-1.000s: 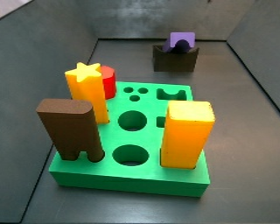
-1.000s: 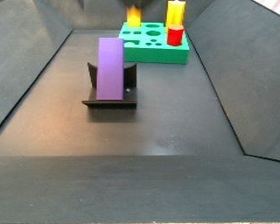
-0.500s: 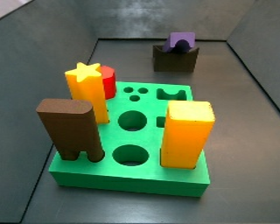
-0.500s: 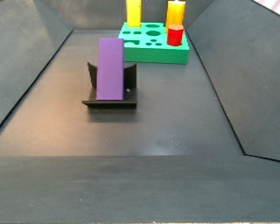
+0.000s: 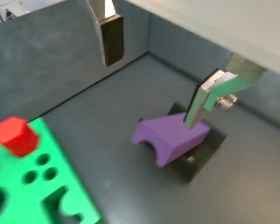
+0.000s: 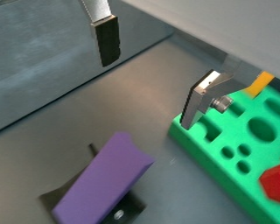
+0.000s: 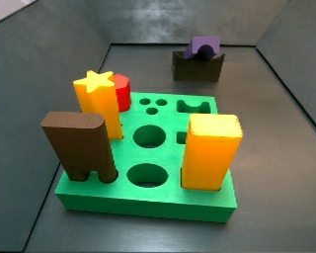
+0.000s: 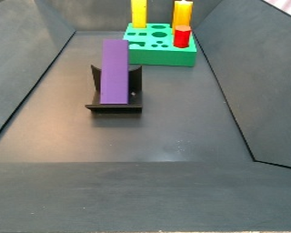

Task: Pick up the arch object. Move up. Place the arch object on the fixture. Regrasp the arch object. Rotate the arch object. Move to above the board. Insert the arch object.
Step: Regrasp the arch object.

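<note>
On the fixture [image 8: 114, 98], well apart from the green board [image 7: 147, 188], my purple arch block [image 8: 114, 69] lies in the scoop, so pick-up, lift and placing look done; regrasp, rotation, travel to the board and insertion are left. Above it in both wrist views my claw [image 5: 166, 66] hangs spread wide with nothing between its fingers [image 6: 105, 42], while neither side view shows claw or arm. I can make out from these angles that the block's notch faces down.

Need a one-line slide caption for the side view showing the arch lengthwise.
Purple arch lying on the fixture, board behind; gripper out of frame.
</note>
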Controlling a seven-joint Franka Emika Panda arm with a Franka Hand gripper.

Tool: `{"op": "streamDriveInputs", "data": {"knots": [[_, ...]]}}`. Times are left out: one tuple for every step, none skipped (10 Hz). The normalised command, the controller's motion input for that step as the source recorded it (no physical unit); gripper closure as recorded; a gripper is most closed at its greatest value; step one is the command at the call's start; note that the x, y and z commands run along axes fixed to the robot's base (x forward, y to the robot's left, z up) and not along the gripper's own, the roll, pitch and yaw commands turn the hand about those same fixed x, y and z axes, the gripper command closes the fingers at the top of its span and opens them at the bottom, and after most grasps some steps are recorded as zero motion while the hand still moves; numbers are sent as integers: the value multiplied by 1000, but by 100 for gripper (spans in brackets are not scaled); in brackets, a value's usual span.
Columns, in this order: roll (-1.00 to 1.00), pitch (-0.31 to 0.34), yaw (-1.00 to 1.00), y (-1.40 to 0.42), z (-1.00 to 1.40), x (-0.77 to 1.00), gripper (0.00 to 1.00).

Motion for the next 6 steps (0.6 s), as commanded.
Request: {"op": "streamDriveInputs", "data": {"knots": [[1000, 32, 21, -21, 11, 9, 0], [1000, 38, 23, -19, 7, 17, 0], [1000, 47, 26, -23, -2, 33, 0], [1000, 56, 29, -25, -5, 45, 0], [1000, 71, 35, -27, -6, 61, 0], [1000, 79, 38, -31, -7, 72, 0]]}}
